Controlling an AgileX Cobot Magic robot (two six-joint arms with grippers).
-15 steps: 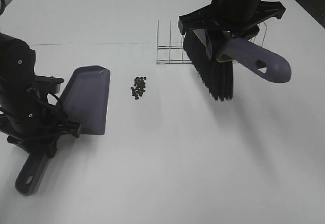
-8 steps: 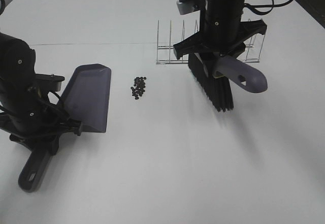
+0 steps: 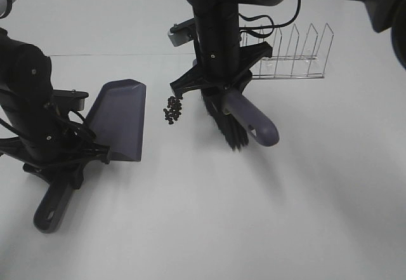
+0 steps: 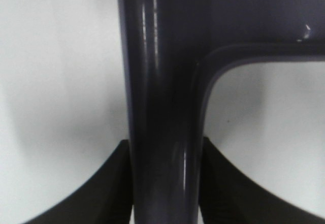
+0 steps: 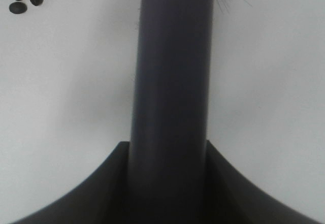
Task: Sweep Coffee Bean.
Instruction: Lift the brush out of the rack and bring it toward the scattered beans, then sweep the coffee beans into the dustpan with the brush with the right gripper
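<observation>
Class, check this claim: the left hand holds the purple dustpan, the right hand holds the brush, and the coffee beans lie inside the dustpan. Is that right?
Not quite. The coffee beans lie on the table, between dustpan and brush, not inside the dustpan; the exterior high view shows it. The left hand does hold the dustpan, the right hand the brush.

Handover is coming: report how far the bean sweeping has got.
Done: left gripper grips the dustpan, right gripper the brush. In hand: the brush hangs beside the coffee beans, dustpan on their other side. Left: all beans visible lie piled on the table, none in the pan.
</observation>
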